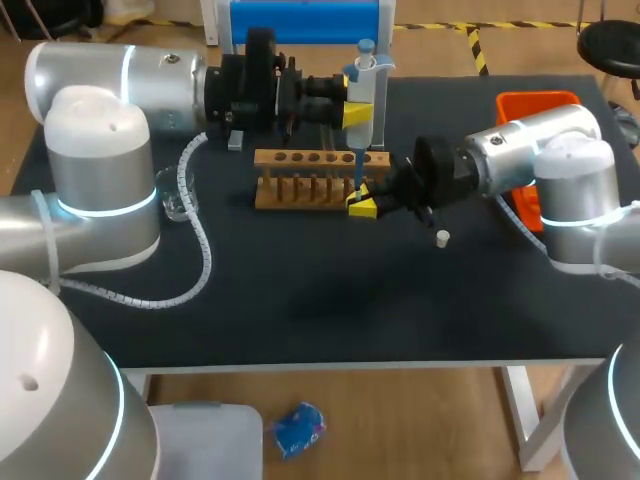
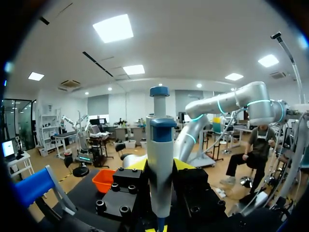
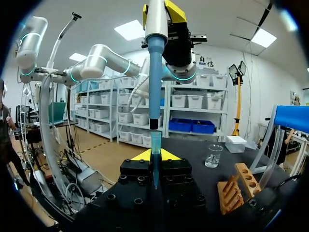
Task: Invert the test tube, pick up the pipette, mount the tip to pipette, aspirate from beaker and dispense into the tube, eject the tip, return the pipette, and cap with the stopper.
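Note:
My left gripper (image 1: 357, 112) is shut on the white pipette (image 1: 364, 85) and holds it upright over the right end of the wooden rack (image 1: 300, 175). The pipette's blue shaft (image 3: 154, 96) points down, ending just above the mouth of a small blue pipette tip. My right gripper (image 3: 155, 157) is shut on that tip and holds it upright in front of the rack (image 3: 236, 188). In the left wrist view the pipette (image 2: 159, 159) stands between the fingers of the left gripper (image 2: 159, 166). In the head view the right gripper (image 1: 363, 205) sits under the pipette. The glass beaker (image 1: 178, 203) stands at the left. A small white stopper (image 1: 442, 238) lies right of the rack.
An orange bin (image 1: 530, 105) sits at the table's right back corner, partly behind my right arm. A blue holder (image 1: 305, 20) stands at the back edge. The beaker (image 3: 213, 155) also shows beyond the rack in the right wrist view. Dark table surface (image 1: 320, 300) stretches toward the front.

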